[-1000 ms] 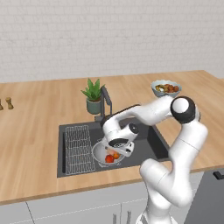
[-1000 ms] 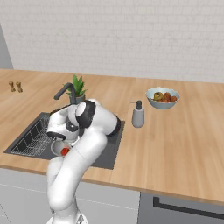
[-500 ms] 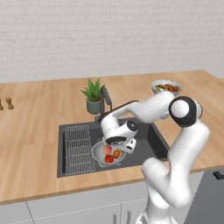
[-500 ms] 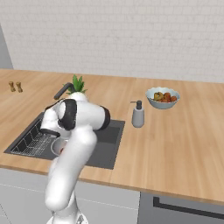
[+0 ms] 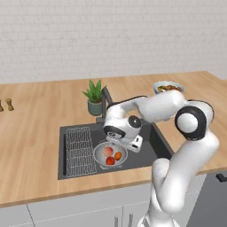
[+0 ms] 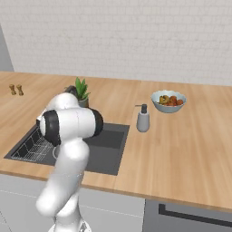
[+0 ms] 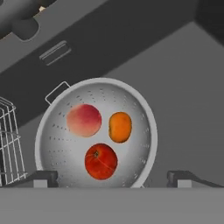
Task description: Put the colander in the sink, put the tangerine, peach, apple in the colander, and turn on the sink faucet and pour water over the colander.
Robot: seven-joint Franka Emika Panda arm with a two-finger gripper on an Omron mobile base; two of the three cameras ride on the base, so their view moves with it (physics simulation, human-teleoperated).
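With the sink (image 5: 159, 144) holding the colander (image 7: 131, 105), where the peach (image 7: 84, 120), apple (image 7: 101, 161) and tangerine (image 7: 120, 127) are lying together, the hand (image 7: 112, 177) is hanging released and empty above them, so it should be lifting clear before reaching for the sink faucet (image 5: 107, 98).

Colander (image 6: 55, 152) in plain view — wire rack (image 7: 8, 144) cut by left edge.

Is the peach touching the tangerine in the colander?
Apart. The hand view shows bare colander surface between peach and tangerine.
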